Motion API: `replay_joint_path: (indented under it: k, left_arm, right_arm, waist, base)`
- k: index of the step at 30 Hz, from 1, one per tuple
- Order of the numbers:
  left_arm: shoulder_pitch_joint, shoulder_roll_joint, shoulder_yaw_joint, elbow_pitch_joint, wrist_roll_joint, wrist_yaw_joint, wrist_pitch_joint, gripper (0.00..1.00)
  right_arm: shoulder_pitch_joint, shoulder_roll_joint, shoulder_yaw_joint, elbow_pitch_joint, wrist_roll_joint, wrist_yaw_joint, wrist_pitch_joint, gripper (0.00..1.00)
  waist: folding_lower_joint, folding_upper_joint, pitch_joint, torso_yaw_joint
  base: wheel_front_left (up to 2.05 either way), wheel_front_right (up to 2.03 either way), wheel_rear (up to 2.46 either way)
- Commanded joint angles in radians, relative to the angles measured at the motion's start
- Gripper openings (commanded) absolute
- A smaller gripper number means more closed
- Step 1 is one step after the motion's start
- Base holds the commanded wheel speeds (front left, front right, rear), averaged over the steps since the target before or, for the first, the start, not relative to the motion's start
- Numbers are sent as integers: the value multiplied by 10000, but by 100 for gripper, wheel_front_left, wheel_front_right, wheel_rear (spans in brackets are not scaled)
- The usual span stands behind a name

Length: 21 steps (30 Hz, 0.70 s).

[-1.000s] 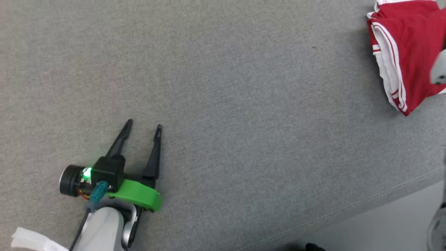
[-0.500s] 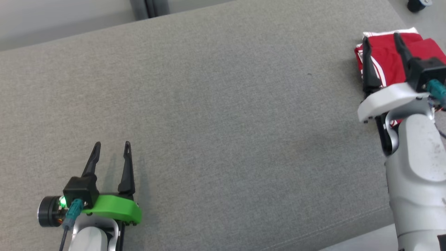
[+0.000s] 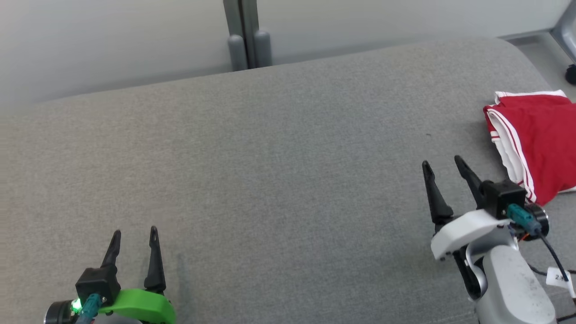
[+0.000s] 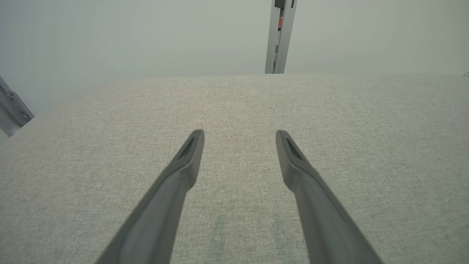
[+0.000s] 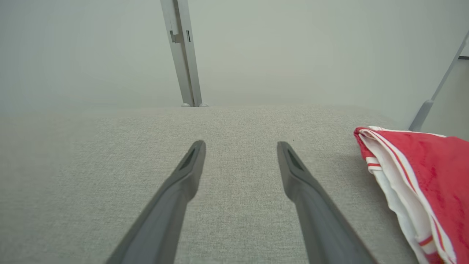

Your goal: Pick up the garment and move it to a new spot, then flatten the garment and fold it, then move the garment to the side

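Observation:
The garment (image 3: pixel 542 135) lies folded in a red bundle with white, red-striped trim at the far right of the grey padded surface (image 3: pixel 279 171). The right wrist view has the garment (image 5: pixel 425 179) at its right edge. My right gripper (image 3: pixel 441 161) hovers open just left of the garment's near corner, apart from it, with nothing between its fingers (image 5: pixel 183 183). My left gripper (image 3: pixel 135 230) stands open at the lower left over bare fabric, far from the garment. In the left wrist view the left gripper (image 4: pixel 239 132) is empty too.
A pale wall runs behind the surface, with a grey metal post (image 3: pixel 243 36) rising at the back middle. The surface rounds off at its right end, where a dark caster (image 3: pixel 571 74) sits on the floor. A slanted metal strut (image 5: pixel 436 95) stands behind the garment.
The head camera has tilted up, bringing the wall into view. My right gripper has drawn back from over the garment to its left side, staying open. The garment lies where it was.

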Motion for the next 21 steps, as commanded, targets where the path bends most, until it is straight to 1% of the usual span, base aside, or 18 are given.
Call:
replay_joint_path:
  k: [1, 11, 18, 21]
  left_arm:
    - [225, 2, 19, 53, -105, 29, 2, 100]
    - [891, 1, -224, 27, -559, 181, 2, 100]
    - [1248, -1, -294, -125, -679, 228, 2, 100]
    - [1313, 0, -327, -176, -776, 157, 2, 100]
  right_arm:
    - [303, -45, 49, -89, 135, -21, -38, 100]
    - [1537, -40, 292, -471, 867, -21, -39, 100]
    - [2088, -37, 416, -610, 942, -21, -39, 100]
    - [2221, -40, 423, -647, 942, -21, -39, 100]
  waist:
    - [0, 0, -528, 551]
    - [0, 0, -885, 1198]
    - [0, 0, -1002, 1313]
    - [0, 0, -1026, 1311]
  base:
    - [0, 0, 0]
    - [0, 0, 0]
    - [0, 0, 0]
    - [0, 0, 0]
